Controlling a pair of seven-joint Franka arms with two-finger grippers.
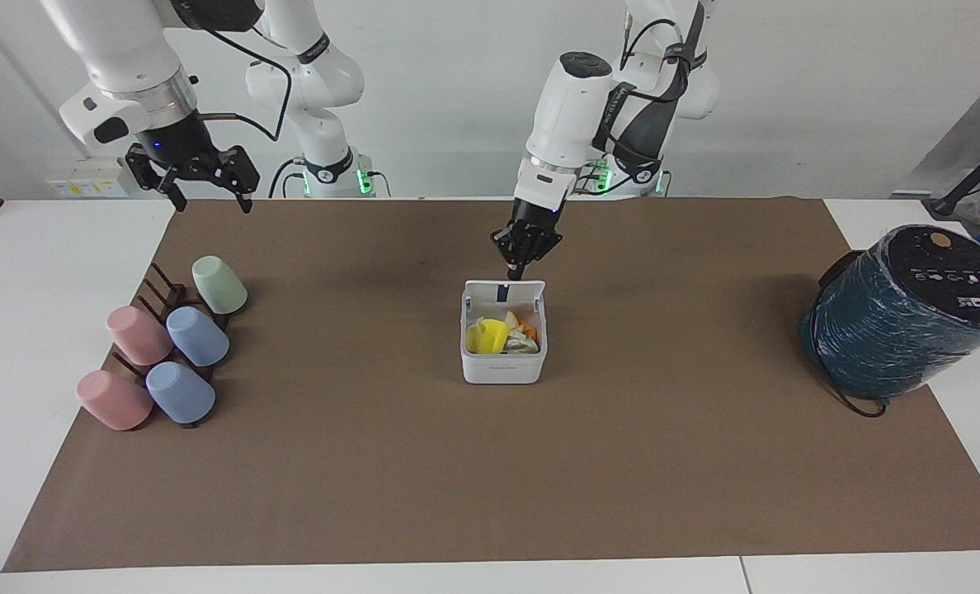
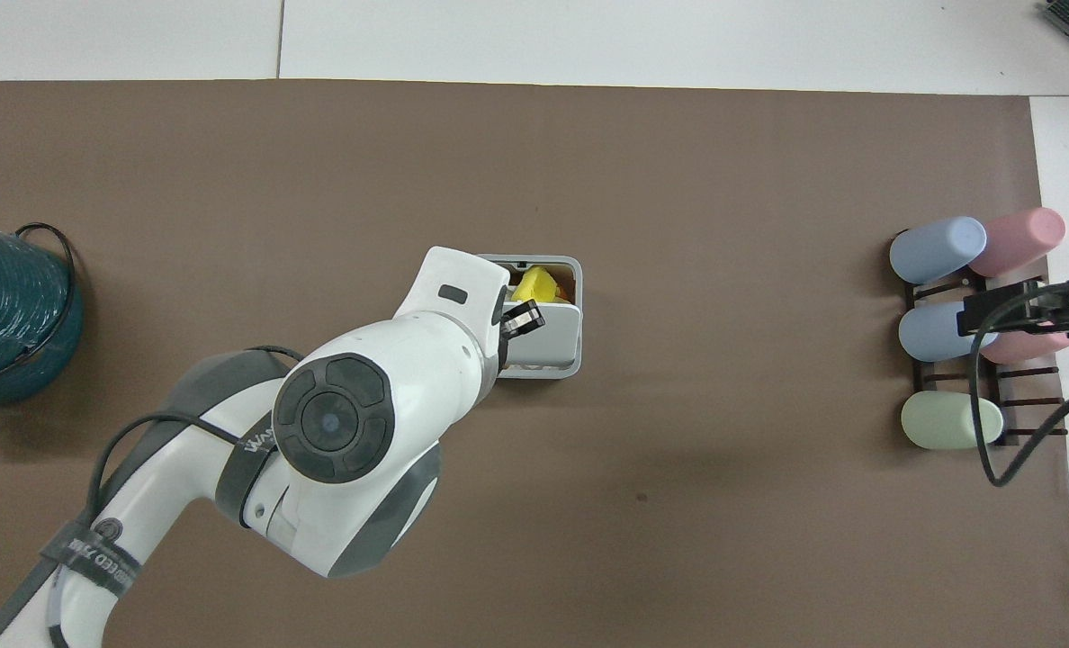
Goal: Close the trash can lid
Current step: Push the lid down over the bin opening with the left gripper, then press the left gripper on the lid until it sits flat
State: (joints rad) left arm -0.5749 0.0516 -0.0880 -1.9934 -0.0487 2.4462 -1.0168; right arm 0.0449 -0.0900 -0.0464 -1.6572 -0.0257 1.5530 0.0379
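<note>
The small white trash can [image 1: 502,367] stands mid-mat, holding yellow and orange scraps [image 1: 487,336]. Its hinged lid [image 1: 504,289] leans forward over the opening, half lowered, with a bit of blue strip showing underneath. My left gripper [image 1: 515,273] is shut, and its joined tips press on the lid's upper edge. In the overhead view the left arm covers part of the trash can [image 2: 576,360], and the lid [image 2: 548,331] shades the nearer half. My right gripper [image 1: 207,191] hangs open above the mat's edge at the right arm's end, waiting.
A dark rack with several pastel cups [image 1: 168,346] lies toward the right arm's end. A large dark teal wrapped cylinder [image 1: 902,313] with a black cable stands at the left arm's end. The brown mat [image 1: 490,478] covers the table.
</note>
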